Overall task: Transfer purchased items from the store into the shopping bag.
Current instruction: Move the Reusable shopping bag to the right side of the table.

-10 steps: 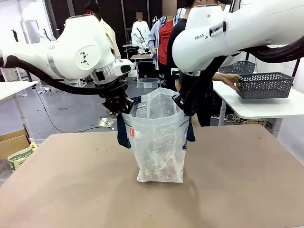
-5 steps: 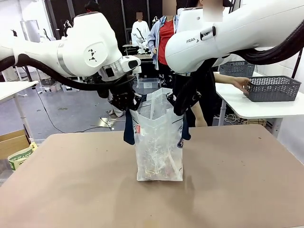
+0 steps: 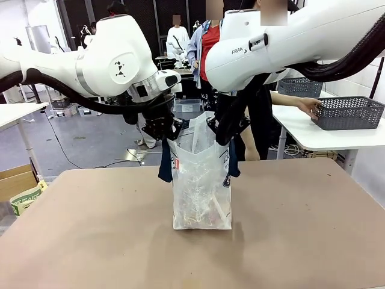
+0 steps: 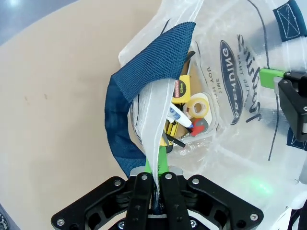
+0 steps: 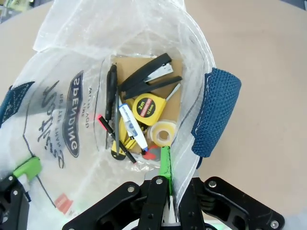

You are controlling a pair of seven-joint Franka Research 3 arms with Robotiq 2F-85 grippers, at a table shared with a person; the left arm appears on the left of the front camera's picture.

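"So, where's the shopping bag (image 3: 201, 186)?"

"Standing upright about the middle of the table (image 3: 84, 241), with its mouth held up between the two arms."

"Held how?"

"The left gripper (image 4: 154, 165) has its green pads pressed together on the translucent rim. The film runs down between them, and one navy strap handle (image 4: 144, 81) loops over just beside the pinch. The right gripper (image 5: 165, 167) nips the opposite rim the same way, pads tight on the plastic, with another strap (image 5: 216, 115) hanging outside the bag next to it."

"Anything inside?"

"Yes, the purchased items (image 4: 199, 108) lie at the bottom. I can see a yellow tape measure (image 5: 148, 109), a roll of clear tape (image 5: 162, 132) just beside it, a black stapler (image 5: 146, 76), and a white and blue marker (image 5: 132, 125) lying across the pile. There are some thin black pieces I can't make out."

"And the store basket (image 3: 348, 112)?"

"On a white side table (image 3: 337, 135) beyond the table's far right corner, well apart from the bag. A person's hand (image 3: 310, 106) touches its left end."
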